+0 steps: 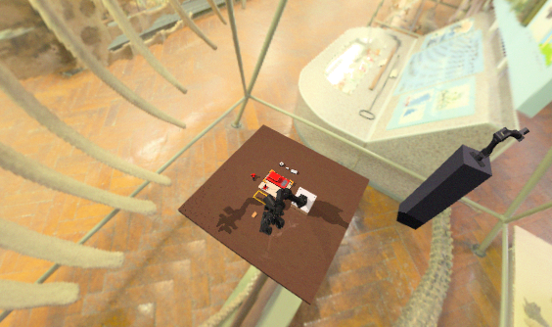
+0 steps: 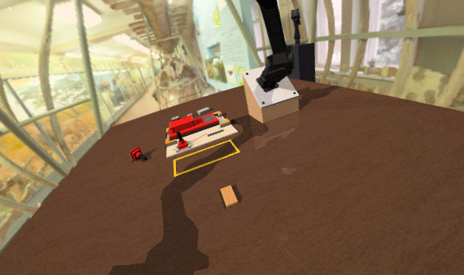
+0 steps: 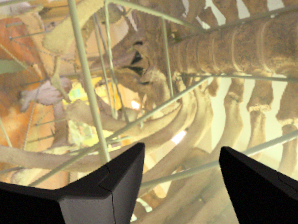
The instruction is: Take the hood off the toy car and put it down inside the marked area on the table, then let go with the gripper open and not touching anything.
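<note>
The toy car (image 1: pixel 281 183) (image 2: pixel 196 123) is a low red body with orange corners, beside a cream board (image 2: pixel 231 131). Its raised red block (image 1: pixel 273 177) (image 2: pixel 182 125) and the flatter red part with a grey patch are both on it; which one is the hood is too small to tell. The marked area is a yellow outline (image 1: pixel 256 194) (image 2: pixel 175 168) on the table, next to the board, with nothing inside but shadow. My gripper (image 3: pixel 182 151) is open and empty, raised high above the table. Its fingers are out of frame in the exterior view.
A red piece with a black stem (image 1: pixel 253 175) (image 2: pixel 137 154) lies beyond the car's end. A similar piece (image 2: pixel 183 143) stands on the board. Small grey parts (image 1: pixel 294 171) (image 2: pixel 203 110) lie behind the car. A wooden block (image 1: pixel 253 214) (image 2: pixel 229 196) lies apart. The arm's pedestal (image 2: pixel 276 109) stands near the car.
</note>
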Controlling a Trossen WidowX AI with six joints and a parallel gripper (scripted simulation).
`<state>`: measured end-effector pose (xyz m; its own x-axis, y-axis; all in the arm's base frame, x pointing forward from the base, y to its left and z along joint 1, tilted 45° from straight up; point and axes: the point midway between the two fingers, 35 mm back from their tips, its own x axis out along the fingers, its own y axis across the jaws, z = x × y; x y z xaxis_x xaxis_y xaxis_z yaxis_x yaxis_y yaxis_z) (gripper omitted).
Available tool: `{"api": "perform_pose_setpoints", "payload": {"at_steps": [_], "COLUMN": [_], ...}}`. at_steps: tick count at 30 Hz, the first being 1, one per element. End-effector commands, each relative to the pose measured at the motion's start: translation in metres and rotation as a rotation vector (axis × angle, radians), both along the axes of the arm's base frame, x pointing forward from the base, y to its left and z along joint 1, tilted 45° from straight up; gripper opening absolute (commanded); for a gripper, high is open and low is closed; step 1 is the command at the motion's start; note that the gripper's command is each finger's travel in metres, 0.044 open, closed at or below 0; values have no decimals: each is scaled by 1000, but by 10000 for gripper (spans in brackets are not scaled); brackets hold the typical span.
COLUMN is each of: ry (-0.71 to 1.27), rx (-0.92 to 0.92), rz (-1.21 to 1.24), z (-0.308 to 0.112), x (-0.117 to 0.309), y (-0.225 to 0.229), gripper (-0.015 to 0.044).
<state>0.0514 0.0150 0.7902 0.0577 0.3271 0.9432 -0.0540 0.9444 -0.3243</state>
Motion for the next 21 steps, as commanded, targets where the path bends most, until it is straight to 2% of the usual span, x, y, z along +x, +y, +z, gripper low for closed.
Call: {"api": "perform_pose_setpoints", "payload": {"at_steps": [1,8,21], "ry": [-2,-87,-137], "rx": [-1,-56,-180], "rz": [-1,-55,-145], "z": [0,-2,-15], "x": [-1,-40,-69], "y": [1,29,88], "gripper": [247,431,440]}}
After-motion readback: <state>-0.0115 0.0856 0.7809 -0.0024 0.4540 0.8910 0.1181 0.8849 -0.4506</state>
